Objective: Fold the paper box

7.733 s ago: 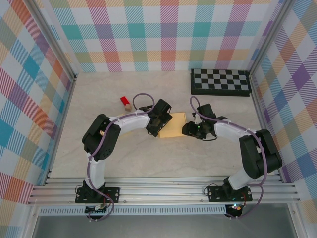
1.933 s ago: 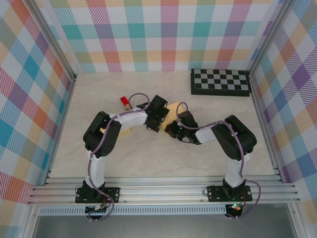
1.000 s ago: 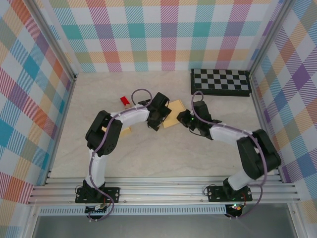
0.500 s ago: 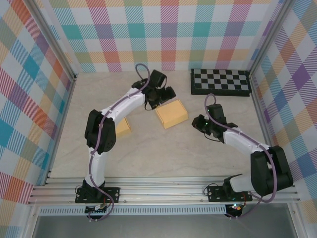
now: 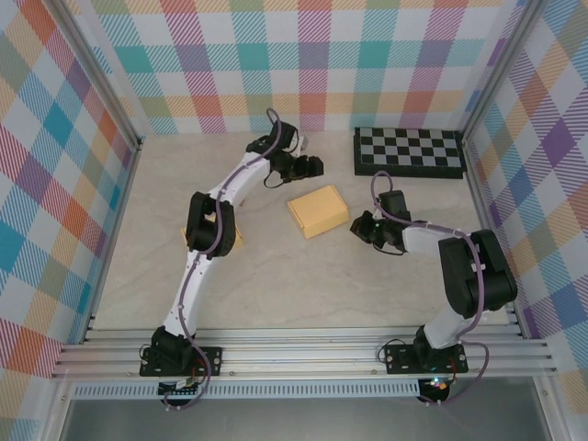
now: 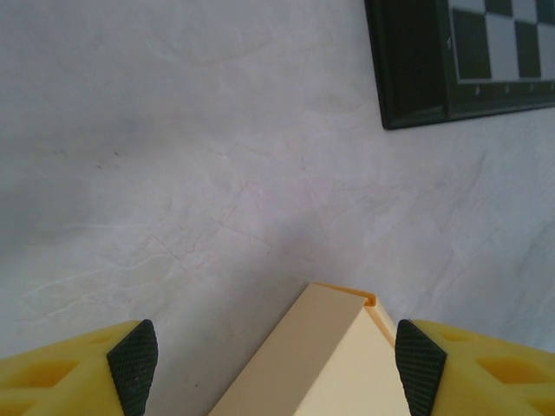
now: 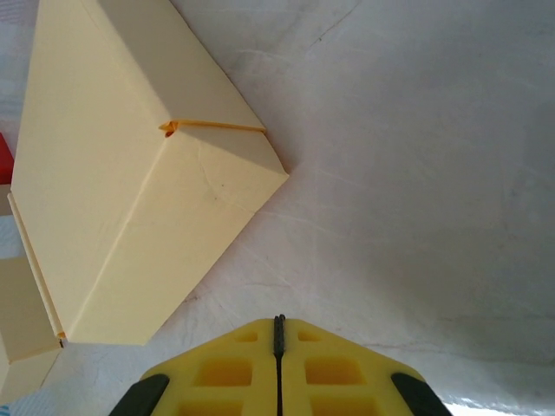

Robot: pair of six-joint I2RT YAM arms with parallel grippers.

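We judged the paper box fully folded, hence free on the worktop: left end effector spread apart beyond it, right end effector pressed together beside it.

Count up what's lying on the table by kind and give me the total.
Paper box: 2
Chessboard: 1
Red block: 1
Small tan piece: 1
Total: 5
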